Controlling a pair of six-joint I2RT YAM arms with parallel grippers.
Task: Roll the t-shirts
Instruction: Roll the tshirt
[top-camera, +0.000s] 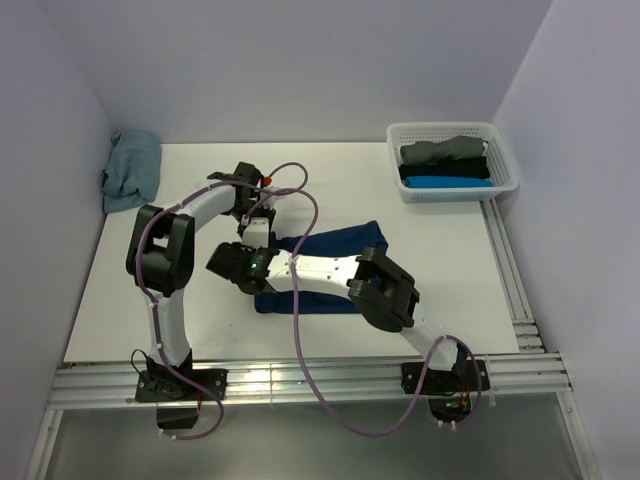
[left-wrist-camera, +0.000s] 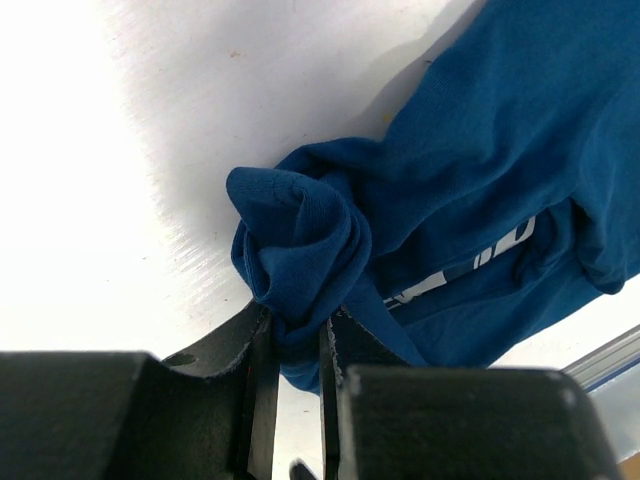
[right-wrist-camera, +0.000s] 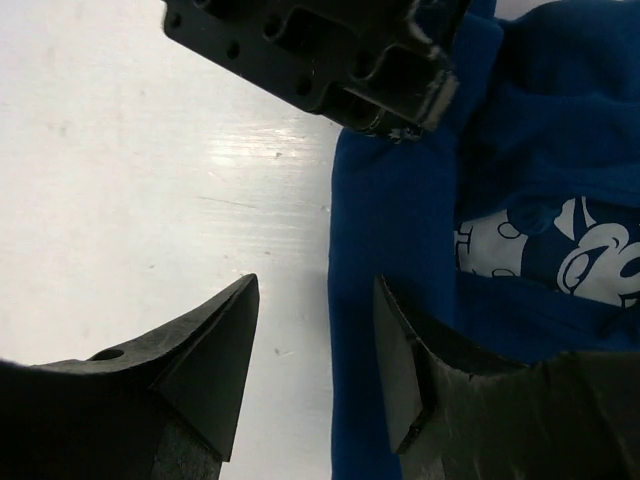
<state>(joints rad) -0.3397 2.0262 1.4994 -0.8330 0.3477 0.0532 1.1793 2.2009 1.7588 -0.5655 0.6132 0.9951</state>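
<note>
Navy t-shirt (left-wrist-camera: 480, 180) pinched in left tool (left-wrist-camera: 297, 340); basket (top-camera: 440, 127), seemingly 3 rolls (top-camera: 445, 170), apart.

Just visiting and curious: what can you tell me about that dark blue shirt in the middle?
The dark blue t-shirt is soft cloth with a white cartoon print, lying crumpled on the white table. The left gripper pinches a bunched fold at its edge; the right gripper hovers open over the shirt's edge.
</note>
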